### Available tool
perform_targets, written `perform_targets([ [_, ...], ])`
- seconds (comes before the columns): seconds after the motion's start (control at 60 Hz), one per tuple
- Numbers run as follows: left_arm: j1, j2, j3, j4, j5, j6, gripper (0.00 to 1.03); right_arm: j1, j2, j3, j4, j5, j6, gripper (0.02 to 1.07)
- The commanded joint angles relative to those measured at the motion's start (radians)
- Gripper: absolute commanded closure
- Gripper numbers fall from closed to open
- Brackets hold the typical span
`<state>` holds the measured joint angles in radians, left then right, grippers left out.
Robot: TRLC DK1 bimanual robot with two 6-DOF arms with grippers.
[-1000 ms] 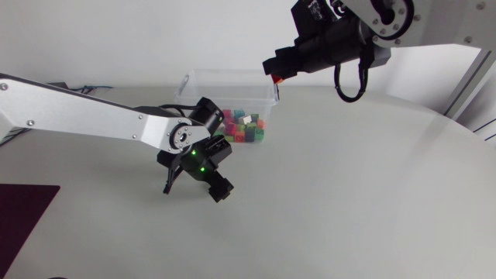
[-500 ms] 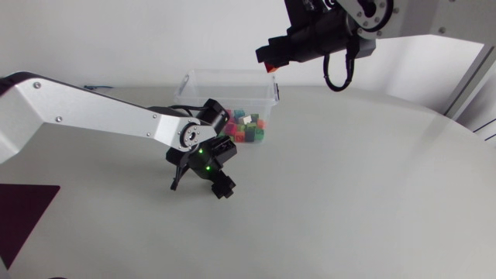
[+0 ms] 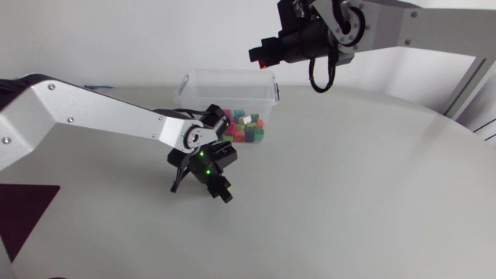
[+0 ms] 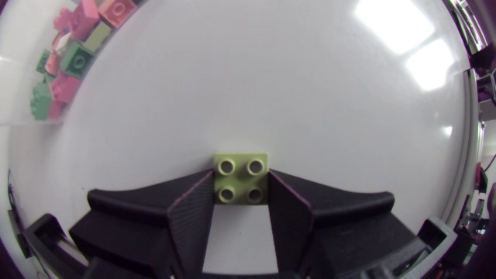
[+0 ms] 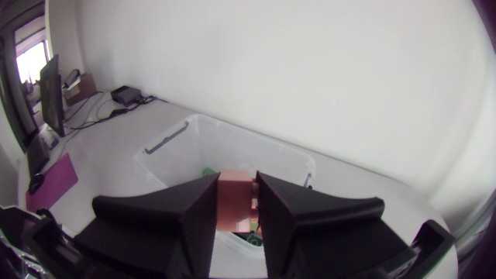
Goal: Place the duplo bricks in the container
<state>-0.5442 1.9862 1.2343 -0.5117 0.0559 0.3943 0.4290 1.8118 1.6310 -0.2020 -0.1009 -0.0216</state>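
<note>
Holding one red brick [image 5: 235, 203] tight in the right gripper [image 3: 260, 56], high above the one clear container [image 3: 232, 84]. Squeezing one green brick [image 4: 242, 170] in the left gripper [image 4: 242, 195], low at the table [image 3: 349, 194] just in front of the container. Filled with many little bricks [image 3: 245, 129], too many to count.

Legend: no text, label, brand mark, number or sign is legible in the head view or in either of the two wrist views.
</note>
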Motion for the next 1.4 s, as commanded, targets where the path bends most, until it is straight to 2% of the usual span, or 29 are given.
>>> perform_targets([
  [0.0, 0.009, 0.006, -0.004, -0.045, 0.018, 0.028, 0.83, -0.007, 0.037, 0.018, 0.036, 0.004, 0.031, 0.87],
  [0.433, 0.052, -0.211, -0.062, -0.122, 0.059, 0.043, 0.83, 0.017, 0.153, 0.107, 0.07, 0.032, 0.034, 0.87],
  [0.617, 0.079, -0.299, -0.085, -0.142, 0.07, 0.043, 0.83, 0.031, 0.224, 0.224, 0.021, 0.043, 0.034, 0.87],
  [0.967, 0.104, -0.382, -0.095, -0.159, 0.09, 0.038, 0.83, 0.047, 0.319, 0.329, -0.007, 0.059, 0.037, 0.86],
  [1.117, 0.124, -0.429, -0.079, -0.182, 0.117, 0.038, 0.83, 0.047, 0.38, 0.406, -0.036, 0.072, 0.035, 0.83],
  [1.15, 0.127, -0.441, -0.072, -0.191, 0.117, 0.038, 0.83, 0.045, 0.399, 0.431, -0.054, 0.073, 0.037, 0.73],
  [1.183, 0.128, -0.452, -0.062, -0.2, 0.117, 0.038, 0.83, 0.045, 0.409, 0.448, -0.071, 0.081, 0.037, 0.51],
  [1.2, 0.132, -0.455, -0.061, -0.202, 0.117, 0.038, 0.83, 0.045, 0.411, 0.448, -0.073, 0.084, 0.038, 0.33],
  [1.217, 0.136, -0.461, -0.052, -0.206, 0.124, 0.038, 0.83, 0.045, 0.411, 0.446, -0.073, 0.086, 0.038, 0.23],
  [1.233, 0.138, -0.464, -0.047, -0.208, 0.125, 0.038, 0.83, 0.047, 0.409, 0.443, -0.074, 0.092, 0.038, 0.08],
  [1.25, 0.144, -0.469, -0.036, -0.217, 0.127, 0.038, 0.83, 0.048, 0.408, 0.44, -0.074, 0.092, 0.038, 0.04],
  [1.383, 0.184, -0.481, 0.047, -0.245, 0.151, 0.034, 0.83, 0.06, 0.34, 0.359, -0.079, 0.096, 0.028, 0.06],
])
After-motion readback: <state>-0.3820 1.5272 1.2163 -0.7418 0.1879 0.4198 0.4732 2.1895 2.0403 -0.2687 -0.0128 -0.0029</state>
